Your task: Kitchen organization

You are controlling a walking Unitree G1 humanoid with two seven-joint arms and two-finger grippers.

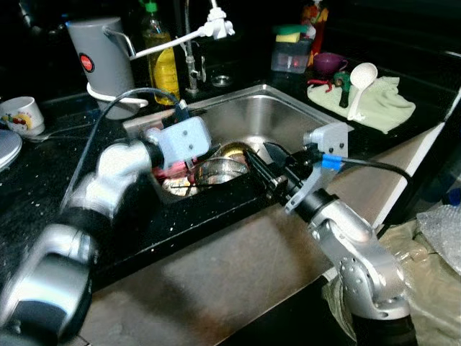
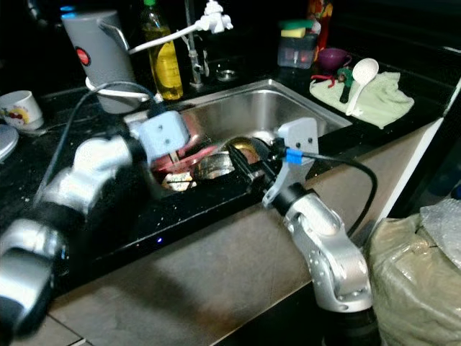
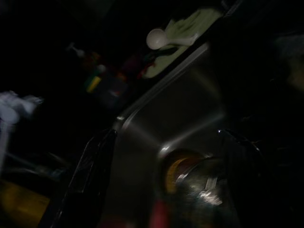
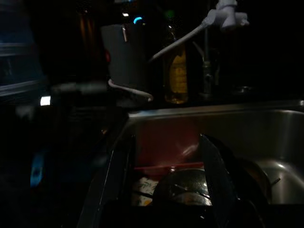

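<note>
My right gripper [image 4: 166, 190], fingers spread wide, is above the sink's front edge, right of the steel bowl [image 4: 183, 192]. My left gripper's [image 3: 166, 175] fingers also stand wide.

One mug [image 1: 21, 114], one ladle [image 1: 358, 81], two bottles [image 1: 163, 63]

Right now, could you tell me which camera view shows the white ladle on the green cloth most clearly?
The left eye view shows the white ladle best: its bowl and handle lie well lit on the green cloth, right of the sink. The right eye view shows much the same. The left wrist view catches its pale bowl dimly.
</note>
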